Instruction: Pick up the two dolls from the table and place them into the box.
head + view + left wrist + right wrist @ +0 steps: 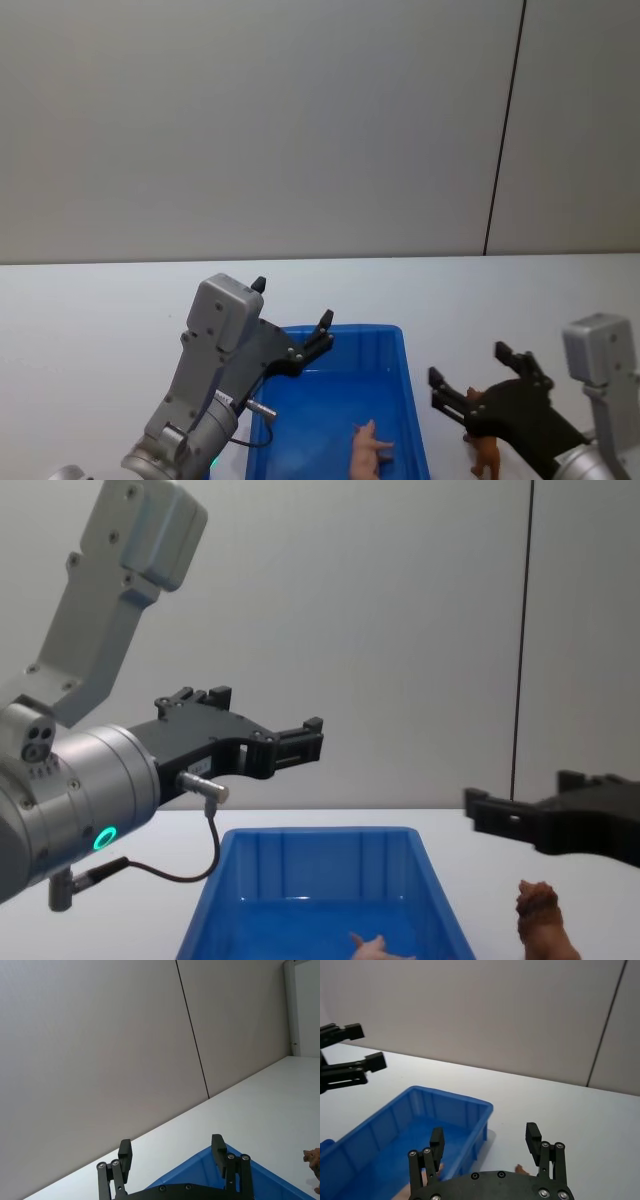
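White table point(100, 320) under a plain grey wall point(300, 120); positions are given relative to the box point(350, 328).

Nearest the robot, the pink doll point(368, 450) lies on the floor of the box, in its near part towards the right wall, so half the task appears done. The brown doll point(487, 457) stands upright on the table outside the box, near its right wall and clear of it.

The right pincer point(467, 365) hangs above the brown doll, right of the box, with its jaws spread wide and nothing between them. The left pincer point(292, 303) hangs over the far left corner of the box, also wide open and empty.

Probable hazards:
- With the jaws this wide and the doll this close to the box, the finger on the box side may strike the rim or wall on descent and shove the box.
- The doll is small, shaggy and upright. An off-centre closure would likely tip it or pinch only fur, and it could slip out during the lift.
- The left pincer sits in the space above the box. A carry across the right rim that runs far leftward risks contact between the arms.
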